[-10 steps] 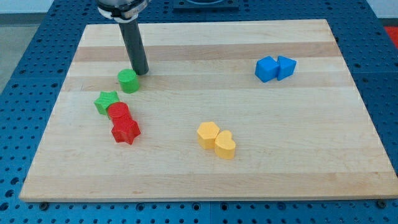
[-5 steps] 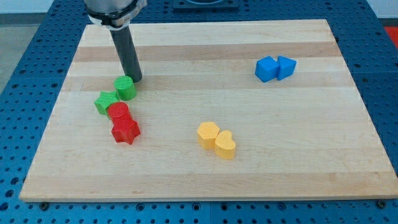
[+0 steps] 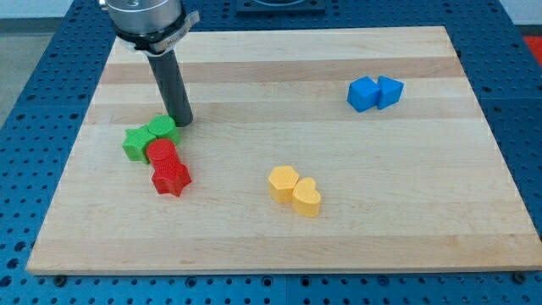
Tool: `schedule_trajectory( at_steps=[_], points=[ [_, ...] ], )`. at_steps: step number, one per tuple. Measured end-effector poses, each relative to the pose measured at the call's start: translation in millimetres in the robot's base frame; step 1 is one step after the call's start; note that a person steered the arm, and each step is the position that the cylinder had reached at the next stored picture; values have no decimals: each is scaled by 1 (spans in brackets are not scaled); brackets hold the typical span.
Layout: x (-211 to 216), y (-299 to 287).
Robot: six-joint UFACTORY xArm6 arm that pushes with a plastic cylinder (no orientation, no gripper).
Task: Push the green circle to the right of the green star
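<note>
Our arm carries no pincer, so there is nothing to open, close or hold with; we have only a straight dark rod, and my tip (image 3: 181, 122) rests on the pale wooden board (image 3: 339, 246) at the upper right edge of the green circle block (image 3: 162, 129), touching it or nearly so. We see that circle pressed against the green star block (image 3: 135, 143), just to its upper right. Directly below sit a red round block (image 3: 161, 154) and a red star block (image 3: 170, 179). Well apart, a yellow hexagon block and a yellow heart block (image 3: 295, 191) lie mid-board, and two blue blocks (image 3: 374, 92) at the view's upper right.
</note>
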State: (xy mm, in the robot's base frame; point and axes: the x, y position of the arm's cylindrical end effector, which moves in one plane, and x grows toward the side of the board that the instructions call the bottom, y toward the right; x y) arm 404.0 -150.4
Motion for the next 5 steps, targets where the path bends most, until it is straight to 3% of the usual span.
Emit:
schedule_trajectory(
  at_steps=[3, 5],
  points=[
    [19, 1],
    [9, 8]
  ],
)
